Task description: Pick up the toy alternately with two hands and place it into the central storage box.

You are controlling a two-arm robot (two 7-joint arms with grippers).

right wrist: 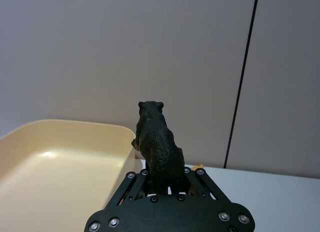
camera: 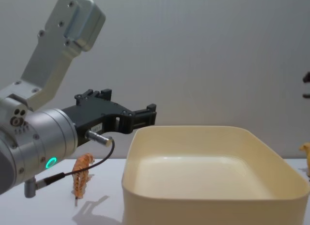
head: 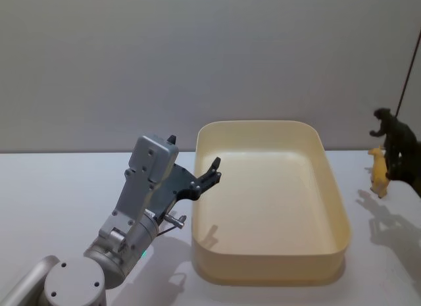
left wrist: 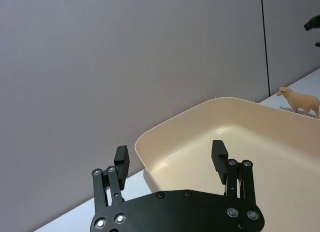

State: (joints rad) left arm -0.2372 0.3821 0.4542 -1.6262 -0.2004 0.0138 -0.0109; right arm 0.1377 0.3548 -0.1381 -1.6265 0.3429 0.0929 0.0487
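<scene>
Over to the right of the cream-yellow storage box [head: 270, 266], the right gripper [right wrist: 162, 182] is the one with something in it. Its fingers are drawn in tight on the underside of a black toy animal [right wrist: 155, 142], bear-like from behind with rounded ears. The toy stands upright in the grip, lifted off the white table [head: 52, 187], outside the box and just beyond its right wall. From the chest view, the bit of the toy that shows sits well above the box's rim.

On the table just beside that black toy, and also right of the box, stands a small tan toy animal [left wrist: 300, 100]. It looks like a sheep, is on its feet, and touches neither the box nor the gripper.

Across on the left side of the box, the left gripper [left wrist: 170, 153] hangs in the air on its thick silver arm [head: 141, 201], with the green ring light [camera: 51, 163] glowing. Its two slim black fingers [left wrist: 121, 159] are spread wide with nothing between them, and they point over the box's left rim near the far left corner, above the wall.

Down on the table left of the box, under that arm, there's an orange striped toy [camera: 83, 172], tiger-like and just clear of the box's wall.
</scene>
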